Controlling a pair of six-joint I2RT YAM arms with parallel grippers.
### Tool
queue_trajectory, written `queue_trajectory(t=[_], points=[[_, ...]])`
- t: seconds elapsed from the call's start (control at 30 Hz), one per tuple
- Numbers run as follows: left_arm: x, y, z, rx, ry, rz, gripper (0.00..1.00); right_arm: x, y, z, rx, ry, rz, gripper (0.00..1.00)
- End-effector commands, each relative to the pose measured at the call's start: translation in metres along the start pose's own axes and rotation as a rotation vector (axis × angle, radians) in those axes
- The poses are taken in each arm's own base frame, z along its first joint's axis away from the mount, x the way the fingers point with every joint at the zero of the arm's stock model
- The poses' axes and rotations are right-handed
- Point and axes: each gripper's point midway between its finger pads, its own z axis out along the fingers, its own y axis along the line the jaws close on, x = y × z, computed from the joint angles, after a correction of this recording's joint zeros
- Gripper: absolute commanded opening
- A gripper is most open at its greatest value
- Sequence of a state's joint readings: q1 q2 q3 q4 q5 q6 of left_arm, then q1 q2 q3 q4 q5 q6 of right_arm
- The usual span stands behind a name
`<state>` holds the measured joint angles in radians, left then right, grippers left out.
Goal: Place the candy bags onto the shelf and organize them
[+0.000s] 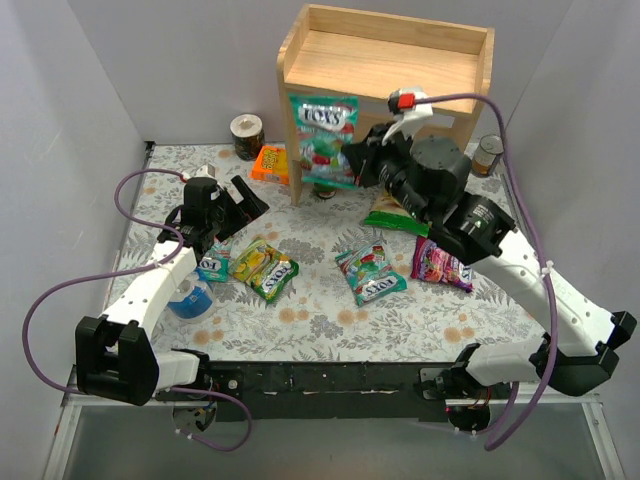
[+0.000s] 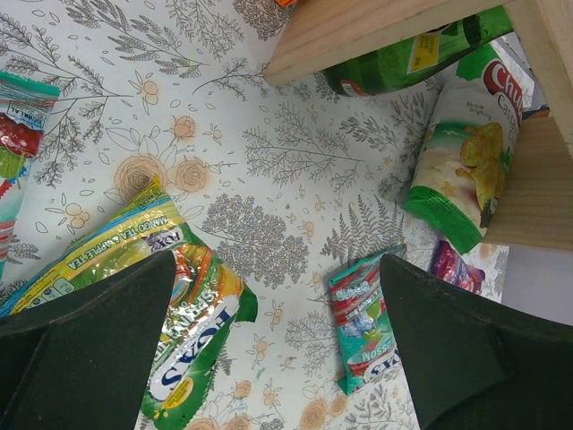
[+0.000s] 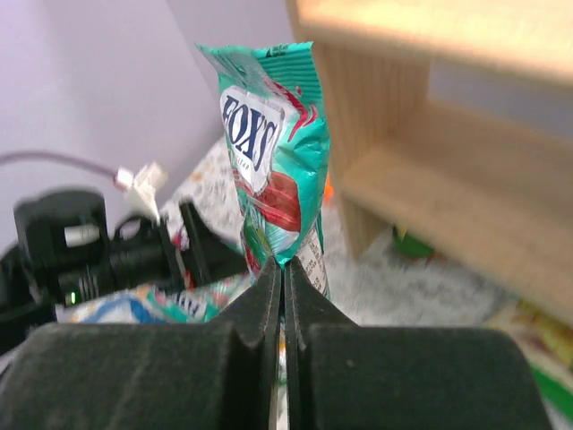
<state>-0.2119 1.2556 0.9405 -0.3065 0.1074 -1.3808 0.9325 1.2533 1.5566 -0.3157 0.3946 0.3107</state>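
My right gripper (image 3: 284, 269): clamped on upright glossy teal FOX'S candy bag (image 3: 273, 170), before light wooden two-tier shelf (image 1: 395, 60). My left gripper (image 2: 277, 269): jaws apart above yellow-green FOX'S bag (image 2: 192, 331), near left.

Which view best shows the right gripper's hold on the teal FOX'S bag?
Right wrist: right gripper shut on the lower part of the teal FOX'S bag. Top external shows its front, pinch unclear. Left wrist misses it.

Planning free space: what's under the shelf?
A green-and-white snack bag and a glossy green item show under the shelf. The shelf's own boards and the right arm hide most of the rest from above.
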Motion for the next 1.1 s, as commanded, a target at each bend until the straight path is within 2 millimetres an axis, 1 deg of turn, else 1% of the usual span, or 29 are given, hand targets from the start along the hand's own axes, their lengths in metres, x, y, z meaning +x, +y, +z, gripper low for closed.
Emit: queue_trajectory(t=[0.0, 0.03, 0.07, 0.1, 0.13, 0.17, 0.2, 0.23, 0.3, 0.33, 0.37, 0.4, 0.43, 0.47, 0.5, 0.53, 0.57, 0.6, 0.63, 0.67, 0.7, 0.77, 0.8, 0.87, 0.9, 0.93, 0.97, 1.03, 1.07], points=[[-0.002, -0.003, -0.008, 0.019, -0.018, 0.036, 0.98, -0.101, -0.002, 0.008, -0.002, -0.254, -0.058, 0.01], [-0.003, -0.006, -0.011, 0.031, -0.025, 0.041, 0.98, -0.103, -0.004, 0.018, 0.004, -0.258, -0.064, 0.01], [-0.005, -0.007, -0.012, 0.038, -0.03, 0.047, 0.98, -0.112, -0.006, 0.021, 0.005, -0.279, -0.071, 0.01], [-0.005, -0.01, -0.014, 0.048, -0.031, 0.049, 0.98, -0.133, -0.008, 0.02, -0.003, -0.337, -0.066, 0.01], [-0.006, -0.011, -0.016, 0.053, -0.033, 0.05, 0.98, -0.136, -0.01, 0.029, -0.001, -0.345, -0.068, 0.01], [-0.007, -0.014, -0.02, 0.067, -0.038, 0.052, 0.98, -0.146, -0.011, 0.032, -0.004, -0.375, -0.063, 0.01], [-0.007, -0.016, -0.022, 0.075, -0.04, 0.056, 0.98, -0.162, -0.014, 0.031, -0.003, -0.412, -0.061, 0.01], [-0.005, -0.018, -0.024, 0.09, -0.032, 0.056, 0.98, -0.161, -0.016, 0.042, -0.003, -0.412, -0.065, 0.01], [-0.005, -0.022, -0.03, 0.112, -0.035, 0.062, 0.98, -0.174, -0.02, 0.048, -0.01, -0.457, -0.059, 0.01], [-0.003, -0.024, -0.032, 0.122, -0.03, 0.061, 0.98, -0.175, -0.023, 0.054, -0.01, -0.461, -0.054, 0.01], [-0.002, -0.024, -0.034, 0.127, -0.028, 0.064, 0.98, -0.186, -0.022, 0.054, -0.022, -0.502, -0.043, 0.01], [-0.003, -0.026, -0.038, 0.139, -0.031, 0.063, 0.98, -0.191, -0.028, 0.055, -0.022, -0.518, -0.022, 0.01], [-0.002, -0.026, -0.039, 0.14, -0.028, 0.063, 0.98, -0.192, -0.031, 0.061, -0.021, -0.525, -0.013, 0.01], [-0.001, -0.029, -0.042, 0.152, -0.025, 0.065, 0.98, -0.198, -0.033, 0.062, -0.026, -0.552, 0.003, 0.01], [-0.002, -0.03, -0.044, 0.16, -0.029, 0.065, 0.98, -0.202, -0.039, 0.063, -0.031, -0.561, 0.008, 0.01], [-0.002, -0.032, -0.045, 0.164, -0.029, 0.061, 0.98, -0.2, -0.041, 0.071, -0.04, -0.56, 0.045, 0.01], [-0.002, -0.033, -0.047, 0.167, -0.032, 0.059, 0.98, -0.205, -0.044, 0.072, -0.047, -0.575, 0.059, 0.01], [-0.003, -0.034, -0.048, 0.172, -0.035, 0.057, 0.98, -0.209, -0.053, 0.074, -0.044, -0.585, 0.072, 0.01], [-0.005, -0.037, -0.049, 0.181, -0.041, 0.06, 0.98, -0.204, -0.055, 0.084, -0.067, -0.567, 0.09, 0.01], [-0.005, -0.038, -0.049, 0.186, -0.041, 0.06, 0.98, -0.209, -0.058, 0.086, -0.078, -0.579, 0.125, 0.01], [-0.004, -0.04, -0.05, 0.2, -0.035, 0.064, 0.98, -0.204, -0.068, 0.098, -0.078, -0.564, 0.133, 0.01], [-0.006, -0.044, -0.05, 0.223, -0.043, 0.08, 0.98, -0.205, -0.083, 0.106, -0.086, -0.56, 0.185, 0.01], [-0.007, -0.044, -0.049, 0.217, -0.047, 0.082, 0.98, -0.2, -0.085, 0.117, -0.111, -0.538, 0.196, 0.01], [-0.012, -0.045, -0.049, 0.215, -0.062, 0.093, 0.98, -0.196, -0.091, 0.125, -0.143, -0.511, 0.205, 0.01], [-0.014, -0.043, -0.047, 0.203, -0.073, 0.092, 0.98, -0.194, -0.091, 0.133, -0.156, -0.496, 0.202, 0.01], [-0.016, -0.042, -0.047, 0.198, -0.081, 0.09, 0.98, -0.191, -0.092, 0.137, -0.156, -0.479, 0.205, 0.01], [-0.016, -0.042, -0.046, 0.192, -0.084, 0.088, 0.98, -0.184, -0.097, 0.142, -0.145, -0.445, 0.208, 0.01], [-0.017, -0.042, -0.046, 0.19, -0.086, 0.089, 0.98, -0.176, -0.098, 0.147, -0.149, -0.417, 0.208, 0.01], [-0.015, -0.039, -0.045, 0.184, -0.082, 0.086, 0.98, -0.171, -0.102, 0.149, -0.142, -0.407, 0.211, 0.01]])
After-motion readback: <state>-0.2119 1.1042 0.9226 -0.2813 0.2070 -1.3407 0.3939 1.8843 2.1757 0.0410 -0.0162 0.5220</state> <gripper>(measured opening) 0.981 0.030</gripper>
